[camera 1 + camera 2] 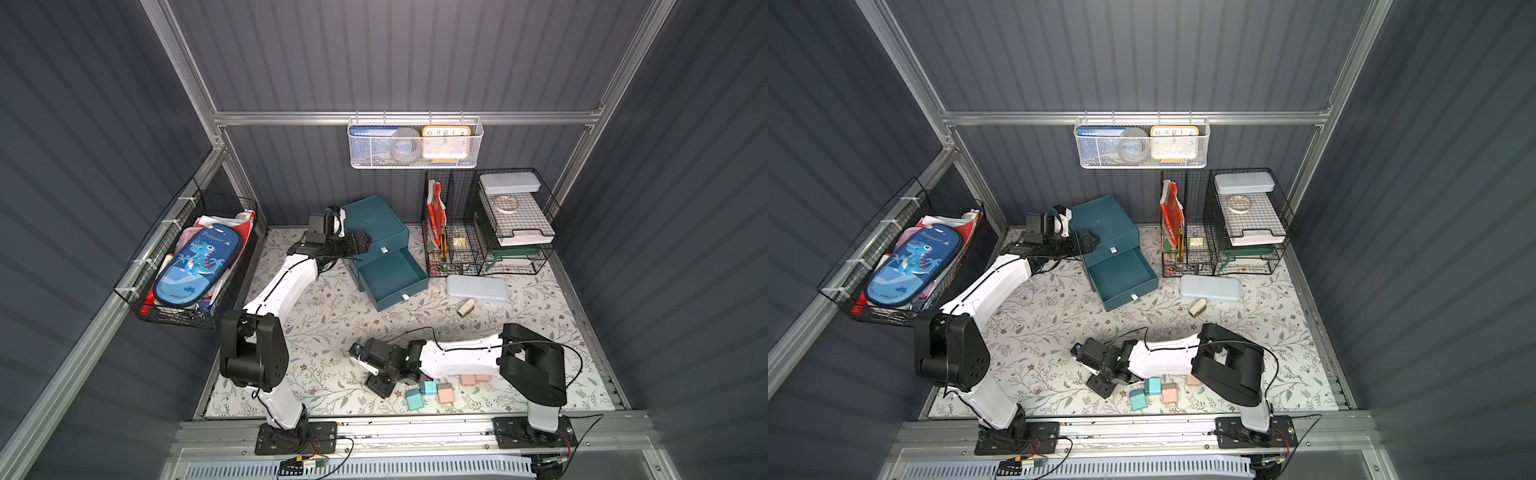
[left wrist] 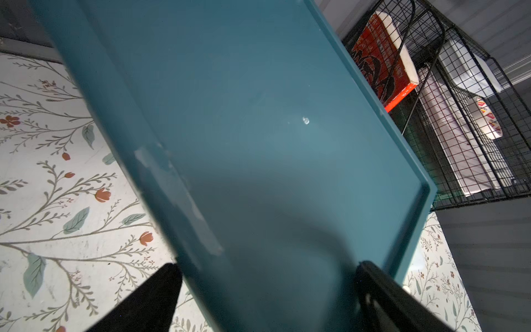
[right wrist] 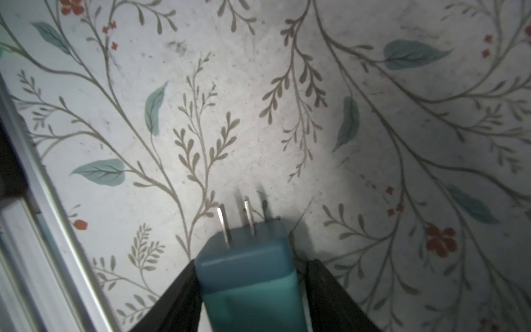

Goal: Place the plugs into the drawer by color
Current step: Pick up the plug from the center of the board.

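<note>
My right claw (image 1: 358, 353) sits at the middle of the table (image 1: 332, 307) in both top views, a blue-teal plug (image 1: 355, 347) at its tip, well short of the drawer cabinet (image 1: 376, 220). The cabinet's pulled-out drawer (image 1: 390, 274) looks empty. I judge the left claw (image 1: 360, 242) is bracing the cabinet. Spare plugs (image 1: 428, 388) wait near the right arm. A pencil case (image 1: 195, 259) reads "Dinosaur".

Left wrist: the fingers (image 2: 149, 299) are spread wide astride the cabinet top.

Right wrist: the plug, prongs forward, lies between the fingers (image 3: 172, 301). A sliver of table shows beside one, so I cannot tell whether it is gripped.
</note>
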You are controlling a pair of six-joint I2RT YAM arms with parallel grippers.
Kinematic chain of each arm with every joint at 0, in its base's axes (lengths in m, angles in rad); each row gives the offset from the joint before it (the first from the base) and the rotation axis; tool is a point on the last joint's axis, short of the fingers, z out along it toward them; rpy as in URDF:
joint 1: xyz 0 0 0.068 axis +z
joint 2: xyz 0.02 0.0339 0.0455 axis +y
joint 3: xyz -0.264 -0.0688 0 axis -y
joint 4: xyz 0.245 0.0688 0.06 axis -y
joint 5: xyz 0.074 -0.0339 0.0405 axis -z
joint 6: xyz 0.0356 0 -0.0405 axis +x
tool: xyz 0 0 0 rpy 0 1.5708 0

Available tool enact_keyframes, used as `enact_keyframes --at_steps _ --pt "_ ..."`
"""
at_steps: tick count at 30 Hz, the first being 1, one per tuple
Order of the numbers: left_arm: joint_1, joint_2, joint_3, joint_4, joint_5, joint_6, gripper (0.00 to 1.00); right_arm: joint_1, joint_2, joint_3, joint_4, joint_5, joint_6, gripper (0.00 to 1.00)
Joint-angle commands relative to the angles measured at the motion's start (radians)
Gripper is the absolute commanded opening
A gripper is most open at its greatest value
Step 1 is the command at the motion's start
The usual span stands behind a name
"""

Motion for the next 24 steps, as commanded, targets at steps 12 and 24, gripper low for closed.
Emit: enact_keyframes --at_steps 12,24 --pt "-0.003 0.033 -0.022 -0.029 -0.015 0.037 0.99 -0.053 -0.168 0.014 -0.092 0.058 0.026 0.32" --pt "-0.003 0.022 -0.065 -0.021 -0.017 0.035 0.99 -0.420 -0.289 0.216 -0.220 0.139 -0.053 0.31"
